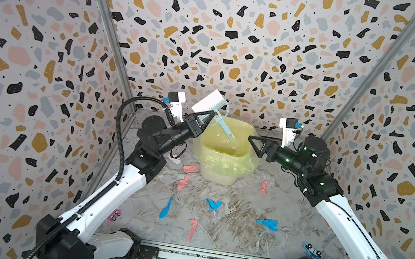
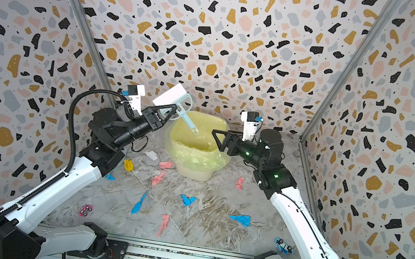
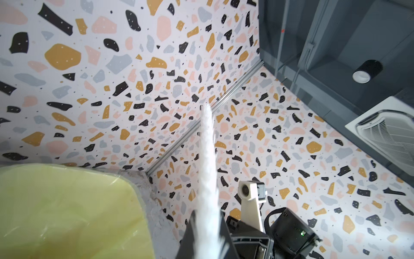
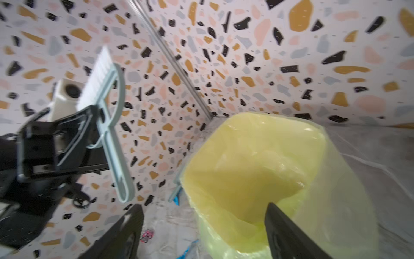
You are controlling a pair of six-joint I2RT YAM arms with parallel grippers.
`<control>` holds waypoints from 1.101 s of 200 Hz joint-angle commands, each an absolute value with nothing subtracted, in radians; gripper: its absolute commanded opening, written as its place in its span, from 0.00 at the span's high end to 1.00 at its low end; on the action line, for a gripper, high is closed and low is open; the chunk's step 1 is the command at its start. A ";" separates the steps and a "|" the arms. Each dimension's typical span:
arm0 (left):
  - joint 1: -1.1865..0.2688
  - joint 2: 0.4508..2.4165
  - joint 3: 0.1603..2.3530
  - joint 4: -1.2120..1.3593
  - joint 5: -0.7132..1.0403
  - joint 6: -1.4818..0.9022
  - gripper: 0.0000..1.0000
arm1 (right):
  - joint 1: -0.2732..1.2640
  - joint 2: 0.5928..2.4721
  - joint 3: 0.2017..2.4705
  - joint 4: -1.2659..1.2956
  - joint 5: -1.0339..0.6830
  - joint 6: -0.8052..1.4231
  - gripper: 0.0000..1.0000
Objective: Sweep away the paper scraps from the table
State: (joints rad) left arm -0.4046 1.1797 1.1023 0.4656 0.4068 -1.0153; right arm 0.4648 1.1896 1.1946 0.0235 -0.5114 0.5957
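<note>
Ten or so paper scraps (image 2: pixel 187 200) lie loose on the table (image 2: pixel 212 230), none in either gripper. In both top views I count four pink and three bright blue across the open middle and front. One of the pink pieces sits alone to the right of the bin (image 1: pixel 220 163). A white piece lies just beside the bin's left foot. In a top view I also see one yellow and one small blue scrap close against the left arm's elbow.

The left gripper (image 1: pixel 211 114) is raised over the bin's left rim, clamped on a small brush (image 1: pixel 209 101) where the bristles meet the handle. The white bristles point up toward the back wall, and the pale blue-green handle slants down over the bin mouth.

The right gripper (image 4: pixel 203 206) is level at the bin's right rim, its fingers spread wide with nothing between them. The right wrist view is blurred.

The bin has a yellow bag liner and stands at back centre of the table.

A pink toy car (image 1: pixel 115 216) sits front left and a blue toy (image 1: pixel 312 250) front right, both apart from the scraps.
</note>
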 commanded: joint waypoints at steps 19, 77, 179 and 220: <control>-0.423 1.190 1.130 0.708 0.379 -1.121 1.00 | 0.471 1.181 1.122 0.507 -0.756 0.887 0.13; -0.481 1.225 1.152 0.731 0.349 -1.117 1.00 | 0.507 1.245 1.113 0.726 -0.771 0.996 0.14; -0.514 1.235 1.146 0.734 0.328 -1.103 1.00 | 0.517 1.269 1.094 0.835 -0.722 1.042 0.42; -0.517 1.235 1.141 0.722 0.322 -1.092 1.00 | 0.517 1.274 1.104 0.837 -0.714 1.041 0.59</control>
State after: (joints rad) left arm -0.5106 1.2549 1.1248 0.6743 0.3294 -1.1114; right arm 0.5205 1.2976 1.0855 0.7902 -0.7185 1.0348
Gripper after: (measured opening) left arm 0.098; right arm 0.444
